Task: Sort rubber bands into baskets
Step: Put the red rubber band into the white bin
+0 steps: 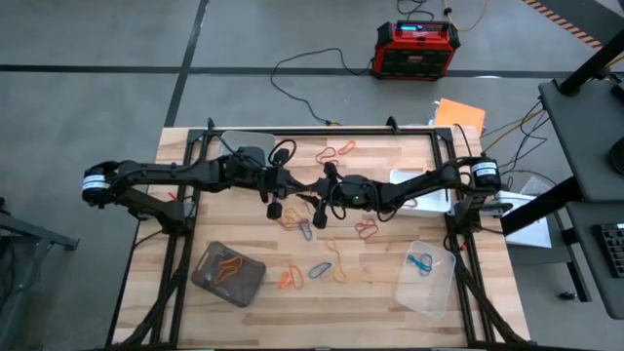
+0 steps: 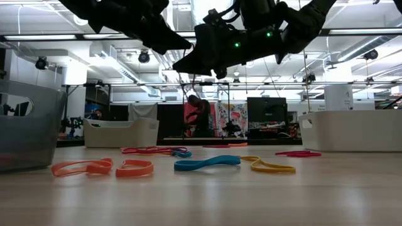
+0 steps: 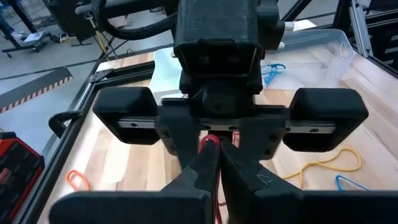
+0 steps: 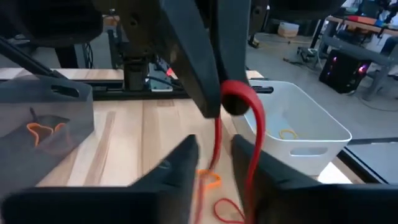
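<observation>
My left gripper (image 1: 292, 195) and my right gripper (image 1: 304, 198) face each other tip to tip above the middle of the table. My left gripper (image 3: 217, 155) is shut on a red rubber band (image 4: 238, 93). My right gripper (image 4: 214, 149) is open, with one strand of the hanging band between its fingers; whether it touches the band I cannot tell. A smoky grey tub (image 1: 228, 274) holds orange bands, a clear tub (image 1: 426, 278) holds a blue band, and a white tub (image 4: 298, 130) holds a yellow one. Loose bands (image 1: 302, 226) lie on the table. My left gripper pinches the red band's upper bend (image 4: 231, 88) between its two fingertips. The fingers come level from the table's left. The band hangs below them as a slack loop (image 4: 254, 155), lifted clear of the table.
The white tub (image 1: 249, 141) with the yellow band stands at the far left of the table. Loose bands lie at the far side (image 1: 336, 151), right of centre (image 1: 368, 229) and toward the near edge (image 1: 319, 270). A red-and-black box (image 1: 416, 49) and cables lie on the floor beyond the table.
</observation>
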Available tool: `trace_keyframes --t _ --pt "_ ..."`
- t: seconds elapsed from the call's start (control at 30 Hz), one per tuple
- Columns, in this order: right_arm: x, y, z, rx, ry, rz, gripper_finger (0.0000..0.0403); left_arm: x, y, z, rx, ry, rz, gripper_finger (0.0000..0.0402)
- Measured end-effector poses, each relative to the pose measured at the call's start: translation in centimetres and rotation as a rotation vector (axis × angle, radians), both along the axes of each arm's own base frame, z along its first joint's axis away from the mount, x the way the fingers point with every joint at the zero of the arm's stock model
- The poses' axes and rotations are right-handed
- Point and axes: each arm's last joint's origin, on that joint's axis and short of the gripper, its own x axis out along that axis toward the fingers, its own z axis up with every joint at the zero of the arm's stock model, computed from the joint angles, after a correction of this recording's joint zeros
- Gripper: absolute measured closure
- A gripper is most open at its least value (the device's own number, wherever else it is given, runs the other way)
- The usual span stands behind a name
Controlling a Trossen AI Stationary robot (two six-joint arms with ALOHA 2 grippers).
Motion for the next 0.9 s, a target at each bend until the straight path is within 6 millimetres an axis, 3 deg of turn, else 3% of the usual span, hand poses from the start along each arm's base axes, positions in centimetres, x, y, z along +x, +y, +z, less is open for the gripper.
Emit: trace_keyframes --t 0.07,0.2,0.67,0.9 --pt "0.0 0.0 0.0 -0.005 0.001 0.0 0.0374 0.1 0.0 0.1 -0.01 -0.015 0.005 0.0401" --pt "0.0 0.0 0.0 -0.009 0.002 0.001 0.0391 0.0 0.0 0.1 -0.026 -0.008 0.016 0.0397" --pt "-0.7 0.0 0.4 0.045 0.106 -0.009 0.0394 -0.3 0.2 -0.3 -0.031 0.042 0.086 0.0235" --pt "-2.3 -0.1 2.0 0.077 0.189 -0.082 0.0394 -0.5 0.2 -0.2 -0.029 0.052 0.086 0.0193"
